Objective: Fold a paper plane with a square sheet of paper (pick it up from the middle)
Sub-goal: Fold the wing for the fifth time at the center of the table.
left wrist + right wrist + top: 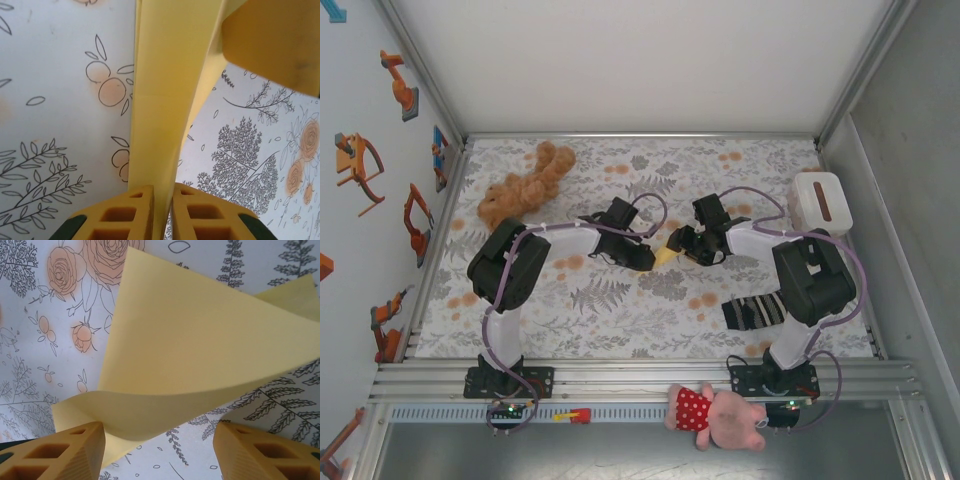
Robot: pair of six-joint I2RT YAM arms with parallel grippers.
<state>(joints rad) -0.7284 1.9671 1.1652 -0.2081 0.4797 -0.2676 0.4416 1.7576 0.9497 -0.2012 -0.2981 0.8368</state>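
Observation:
The square sheet of paper [666, 255] is pale yellow and only loosely folded over, held just above the floral table mid-way between the arms. My left gripper [646, 258] is closing on its fold; in the left wrist view the paper [165, 100] runs up from between the yellow fingertips of that gripper [164, 212]. My right gripper [686, 246] faces it from the right and stands open. In the right wrist view a broad triangular flap of the paper [200, 350] spreads above that gripper [159, 435], its lower corner touching the left finger [75, 450].
A brown teddy [525, 186] lies at the back left, a white box with a brown slot [820, 200] at the back right, and a striped sock [755, 311] near the right arm's base. A pink doll in a red dress [716, 416] lies on the front rail.

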